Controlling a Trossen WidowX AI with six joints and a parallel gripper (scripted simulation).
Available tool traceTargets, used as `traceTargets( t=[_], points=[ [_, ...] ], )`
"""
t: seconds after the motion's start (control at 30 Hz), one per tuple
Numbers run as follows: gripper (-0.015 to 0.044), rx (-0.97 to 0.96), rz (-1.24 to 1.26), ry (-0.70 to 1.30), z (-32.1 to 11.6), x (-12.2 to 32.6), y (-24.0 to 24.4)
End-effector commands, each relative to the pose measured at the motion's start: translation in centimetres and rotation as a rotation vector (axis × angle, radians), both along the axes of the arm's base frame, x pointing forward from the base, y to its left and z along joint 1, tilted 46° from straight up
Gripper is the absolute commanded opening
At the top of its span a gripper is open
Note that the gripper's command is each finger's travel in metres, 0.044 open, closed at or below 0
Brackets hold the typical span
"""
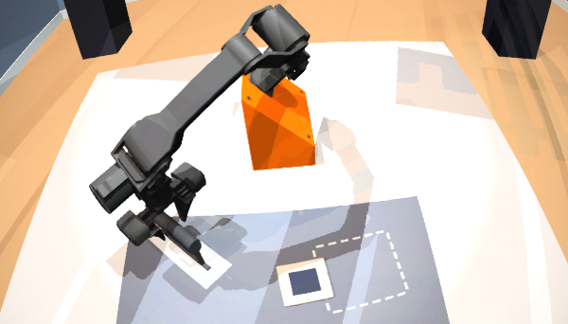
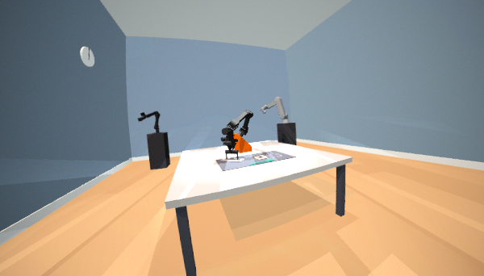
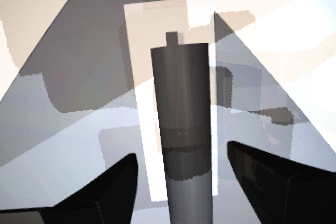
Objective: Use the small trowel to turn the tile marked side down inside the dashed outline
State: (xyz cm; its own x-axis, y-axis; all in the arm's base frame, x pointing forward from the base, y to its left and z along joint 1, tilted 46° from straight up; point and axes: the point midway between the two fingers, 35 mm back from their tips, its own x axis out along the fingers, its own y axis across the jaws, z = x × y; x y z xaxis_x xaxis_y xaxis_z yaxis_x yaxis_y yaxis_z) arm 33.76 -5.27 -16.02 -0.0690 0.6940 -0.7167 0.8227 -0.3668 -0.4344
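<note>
The trowel's dark handle (image 1: 182, 242) (image 3: 184, 100) is raised above its flat white blade (image 1: 210, 278) (image 3: 145, 100), which lies on the left of the mat (image 1: 428, 261) (image 2: 226, 166). My gripper (image 1: 173, 224) (image 2: 232, 157) (image 3: 182, 154) is open. In the wrist view its fingers stand on either side of the handle, with a gap on both sides; their exact height beside it cannot be told. The tile (image 1: 305, 281) (image 2: 260, 156) lies flat with its dark blue marked square up. It covers part of the left side of the dashed outline (image 1: 405, 293).
An orange block (image 1: 284, 140) (image 2: 243, 144) stands behind the mat, below the arm's shoulder. A thin teal strip (image 2: 262, 161) lies along the mat's edge in the exterior view. Dark pedestals (image 1: 97, 15) (image 1: 518, 15) stand on the floor beyond the table.
</note>
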Motion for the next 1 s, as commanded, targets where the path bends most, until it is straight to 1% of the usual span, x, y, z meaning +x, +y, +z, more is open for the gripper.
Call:
traceTargets(
  t=[0.0,0.13,0.27,0.43,0.97],
  points=[
    [0.027,0.007,-0.008,0.018,-0.62,-0.35,0.69],
    [0.027,0.007,-0.013,0.022,-0.89,-0.41,0.96],
    [0.0165,0.007,-0.013,0.022,-0.89,-0.41,0.96],
    [0.0132,0.007,-0.013,0.022,-0.89,-0.41,0.96],
    [0.013,0.007,-0.013,0.022,-0.89,-0.41,0.96]
  ],
)
